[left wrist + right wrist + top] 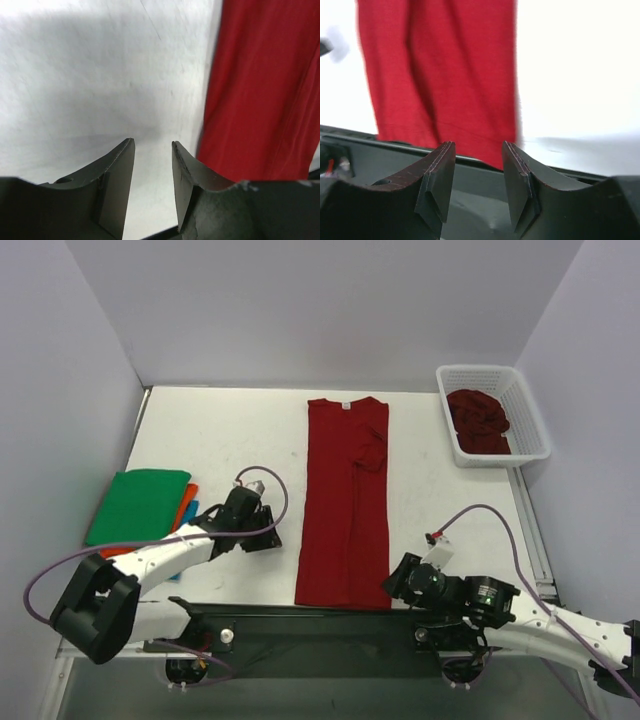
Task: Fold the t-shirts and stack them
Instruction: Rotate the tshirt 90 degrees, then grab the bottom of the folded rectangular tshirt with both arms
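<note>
Top external view: a red shirt [345,505] lies flat in the middle of the tabletop [220,430], folded lengthwise into a long strip with its collar at the far end (white label showing). At the left edge sits a stack with a green shirt [138,505] on top, and an orange shirt [185,502] and a blue shirt [193,509] peeking out beneath. A basket [530,415] at the far right holds a crumpled shirt [478,420], dark red. The left fingers [117,175] stand partly apart over bare tabletop just left of the red shirt, gripping nothing. The right fingers [440,170] are likewise parted and empty, by the strip's near right corner.
</note>
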Controlling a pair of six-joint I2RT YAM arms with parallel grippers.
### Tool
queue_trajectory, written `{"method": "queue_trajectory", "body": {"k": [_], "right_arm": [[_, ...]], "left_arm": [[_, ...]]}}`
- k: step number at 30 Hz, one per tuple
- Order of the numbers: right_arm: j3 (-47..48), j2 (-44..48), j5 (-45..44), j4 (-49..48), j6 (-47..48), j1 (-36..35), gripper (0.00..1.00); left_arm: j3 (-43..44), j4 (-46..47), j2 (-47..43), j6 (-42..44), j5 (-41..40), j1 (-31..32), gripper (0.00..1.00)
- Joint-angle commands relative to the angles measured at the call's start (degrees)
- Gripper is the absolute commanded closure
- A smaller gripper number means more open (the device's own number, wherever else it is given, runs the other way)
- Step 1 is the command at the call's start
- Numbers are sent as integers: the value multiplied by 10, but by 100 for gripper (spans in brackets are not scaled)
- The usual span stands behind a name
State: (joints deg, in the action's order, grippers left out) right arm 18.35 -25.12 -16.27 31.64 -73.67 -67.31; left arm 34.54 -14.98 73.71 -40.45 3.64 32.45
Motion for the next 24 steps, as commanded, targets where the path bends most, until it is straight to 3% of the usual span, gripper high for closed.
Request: {"method": "queue_trajectory", "body": {"k": [1, 10, 17, 24], "right_arm": [[-21, -3, 7, 63, -32, 9, 58], [-45, -36, 61, 55, -34, 39, 59], [-85, -54, 158, -41, 1, 118, 59], [-118, -61, 229, -83, 10, 159, 64]], "left_arm": [[-40, -12, -78, -30, 29, 23, 54], [-116, -16, -157, -89, 80, 104, 53], [-137, 11, -145, -147, 45, 199, 51], [-155, 45, -142, -176, 46, 232, 50]]}}
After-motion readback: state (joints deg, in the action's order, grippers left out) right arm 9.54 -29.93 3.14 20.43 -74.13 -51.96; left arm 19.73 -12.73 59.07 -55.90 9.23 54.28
